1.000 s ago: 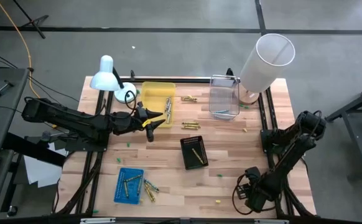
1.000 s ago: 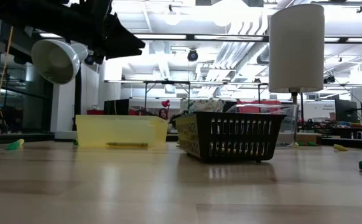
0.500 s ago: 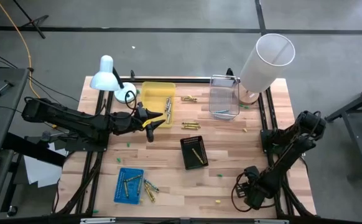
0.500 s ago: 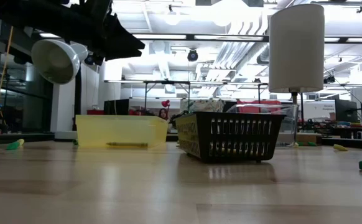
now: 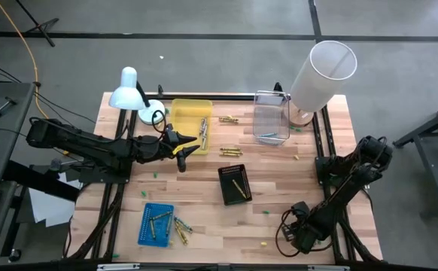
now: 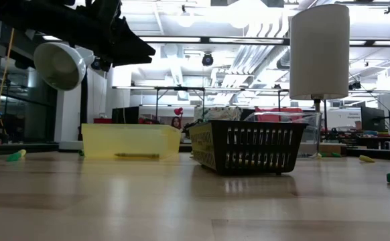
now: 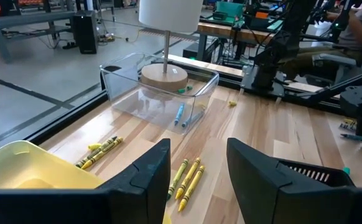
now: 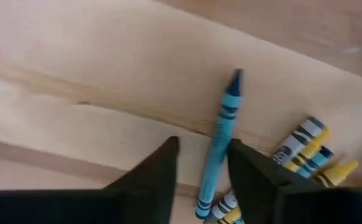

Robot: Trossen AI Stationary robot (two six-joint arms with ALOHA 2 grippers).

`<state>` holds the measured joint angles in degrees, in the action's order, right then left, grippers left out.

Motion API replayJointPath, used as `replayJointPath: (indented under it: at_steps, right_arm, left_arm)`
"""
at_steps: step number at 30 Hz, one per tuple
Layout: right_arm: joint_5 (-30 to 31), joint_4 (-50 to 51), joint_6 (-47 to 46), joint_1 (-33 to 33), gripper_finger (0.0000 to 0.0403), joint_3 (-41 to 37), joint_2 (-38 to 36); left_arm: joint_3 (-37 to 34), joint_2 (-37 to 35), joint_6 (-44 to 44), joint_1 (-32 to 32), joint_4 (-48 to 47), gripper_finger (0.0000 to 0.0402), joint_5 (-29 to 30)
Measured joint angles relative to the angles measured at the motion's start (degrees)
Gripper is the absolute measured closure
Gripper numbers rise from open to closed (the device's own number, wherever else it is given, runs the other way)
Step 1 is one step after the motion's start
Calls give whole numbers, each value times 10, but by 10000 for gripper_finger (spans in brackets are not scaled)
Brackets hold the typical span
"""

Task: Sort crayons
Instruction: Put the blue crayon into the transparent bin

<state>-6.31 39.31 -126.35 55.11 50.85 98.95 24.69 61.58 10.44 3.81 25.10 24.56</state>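
My left tool (image 5: 191, 144) hovers beside yellow tray (image 5: 190, 113), fingers spread, holding nothing. My right tool (image 5: 294, 235) low at bench (image 5: 279, 181) front corner, fingers apart, blue crayon (image 8: 221, 143) lying between them. More crayons (image 5: 232, 151) scattered mid-bench.

I see two black arms. Left arm (image 5: 91, 147): long, thick, made of round chunky parts, bit of yellow near tip. Left gripper (image 7: 196, 180): two flat black fingers (image 7: 143, 177), smooth, tapered ends. Right arm (image 5: 351, 177): black too, thinner, round joints, black cables looped near end. Right gripper (image 8: 199, 186): two dark fingers (image 8: 150, 180), plain, no marks.
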Motion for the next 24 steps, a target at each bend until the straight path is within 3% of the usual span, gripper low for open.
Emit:
replayJointPath:
  at_steps: [5, 11, 14, 19, 24]
  right_arm:
    - [13, -5, 28, -1, 385, 1, 0]
    - [26, 20, 85, -16, 396, 6, -28]
    - [91, 86, 121, -24, 397, 27, -55]
    - [205, 79, 191, -33, 400, 41, -99]
    - [332, 58, 310, -92, 401, 32, -104]
  left_arm:
    - [0, 0, 0, 0, 0, 255, 0]
    - [0, 0, -1, 0, 0, 255, 1]
    - [0, 0, -1, 0, 3, 255, 2]
    - [0, 0, -1, 0, 7, 255, 3]
    - [0, 0, -1, 0, 18, 255, 3]
